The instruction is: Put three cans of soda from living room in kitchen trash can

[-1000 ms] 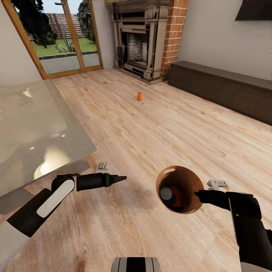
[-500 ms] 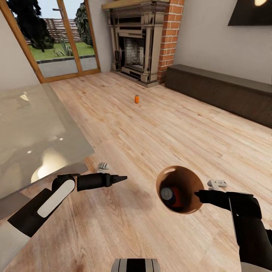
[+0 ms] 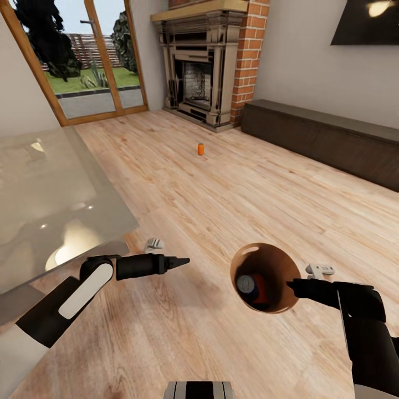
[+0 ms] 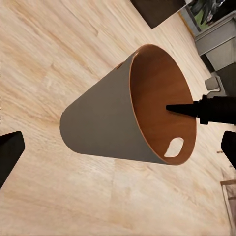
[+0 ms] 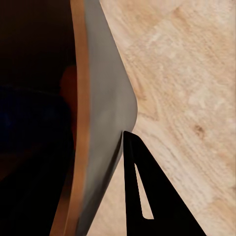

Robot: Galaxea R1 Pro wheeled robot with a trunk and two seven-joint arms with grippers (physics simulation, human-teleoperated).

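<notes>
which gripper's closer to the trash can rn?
Right. The right gripper is clamped on the rim of the trash can, one finger inside and one outside. The left gripper hangs apart from it, across a stretch of bare wood floor, and holds nothing.

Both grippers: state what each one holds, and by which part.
The right gripper holds the trash can by its rim, one finger inside the wall and one outside. The left gripper holds nothing.
</notes>
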